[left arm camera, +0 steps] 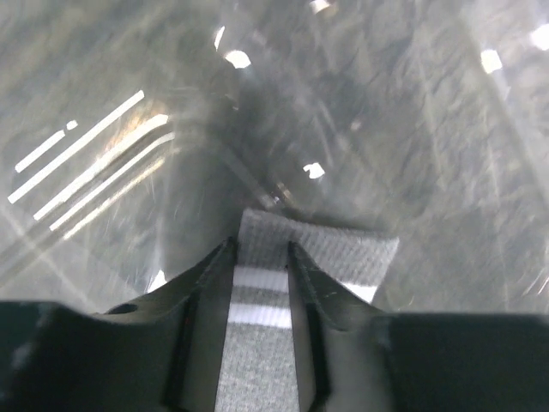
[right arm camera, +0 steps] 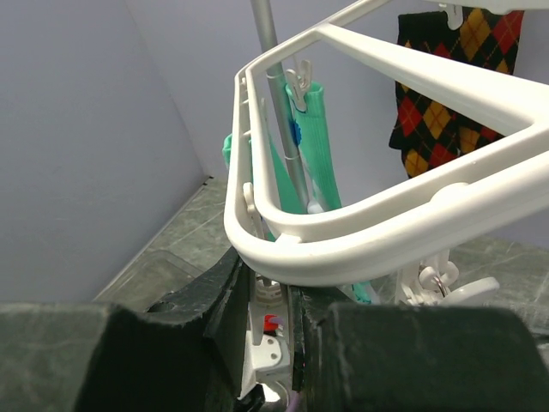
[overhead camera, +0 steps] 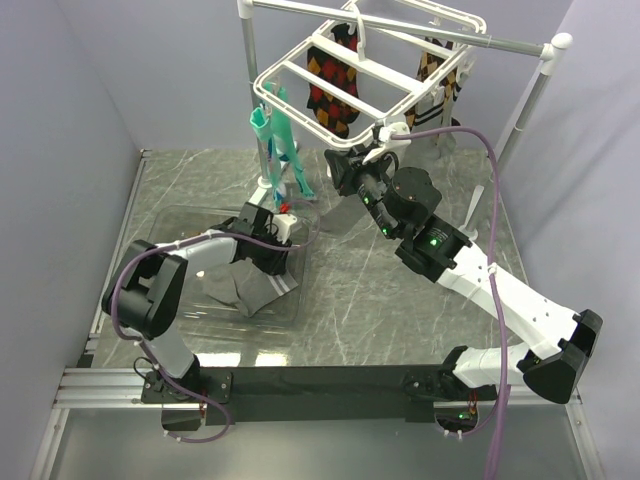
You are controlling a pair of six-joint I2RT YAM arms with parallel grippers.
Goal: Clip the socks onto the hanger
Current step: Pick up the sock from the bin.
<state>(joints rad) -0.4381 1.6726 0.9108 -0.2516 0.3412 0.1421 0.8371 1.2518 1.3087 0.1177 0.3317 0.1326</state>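
Note:
The grey socks point(overhead camera: 243, 290) lie in a clear plastic bin point(overhead camera: 170, 225) at the left. My left gripper point(overhead camera: 268, 255) is down in the bin. In the left wrist view it point(left arm camera: 262, 247) is closing on a grey sock point(left arm camera: 343, 251) at the cuff, with the two white stripes between the fingers. The white hanger point(overhead camera: 300, 62) hangs from the rail at the back. My right gripper point(overhead camera: 350, 163) is just under its front rim. In the right wrist view it point(right arm camera: 268, 279) is closed on a small white clip point(right arm camera: 273, 296) beneath the hanger frame point(right arm camera: 360, 249).
Teal patterned socks point(overhead camera: 277, 140) hang at the hanger's left corner and dark argyle socks point(overhead camera: 335, 75) at its back. A metal rail stand with white poles point(overhead camera: 540, 90) carries the hanger. Grey walls close in on both sides.

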